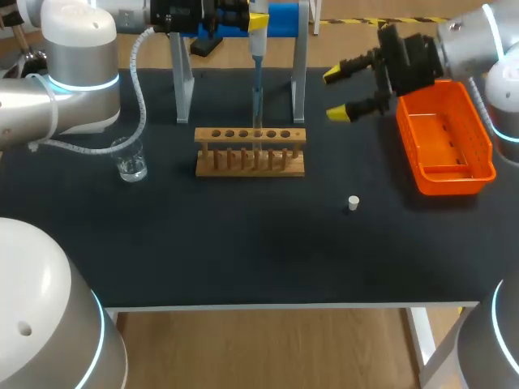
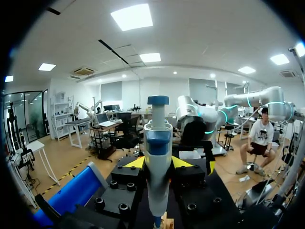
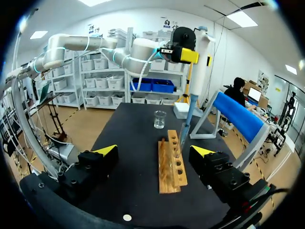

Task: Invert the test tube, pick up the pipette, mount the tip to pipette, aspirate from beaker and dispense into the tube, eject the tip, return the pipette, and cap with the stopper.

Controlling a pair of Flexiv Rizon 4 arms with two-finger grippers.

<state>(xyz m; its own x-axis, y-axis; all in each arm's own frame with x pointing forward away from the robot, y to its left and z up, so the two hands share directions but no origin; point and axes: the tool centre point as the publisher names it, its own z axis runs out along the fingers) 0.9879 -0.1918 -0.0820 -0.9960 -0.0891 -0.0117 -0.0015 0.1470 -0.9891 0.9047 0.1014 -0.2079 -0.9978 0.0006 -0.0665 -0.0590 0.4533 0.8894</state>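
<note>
Left gripper [image 1: 258, 23]: clenched on the pipette [image 1: 257, 36], holding it upright at the far side of the table [image 1: 243, 251], in front of the metal stand [image 1: 300, 77]. In the left wrist view the pipette body [image 2: 157, 162] sits between the two yellow fingertips [image 2: 136, 162].

The blue tip [image 1: 257, 101] is mounted and points down into a hole of the wooden test tube rack [image 1: 250, 152]. The tube itself can be made out.

Right gripper [image 1: 340, 93]: released, jaws wide apart, holding nothing. It hangs between the rack and the orange bin [image 1: 444, 142].

The glass beaker [image 1: 130, 160] stands well left of the rack. The white stopper [image 1: 353, 203] lies alone on the table, on the near side of the rack and to its right.
</note>
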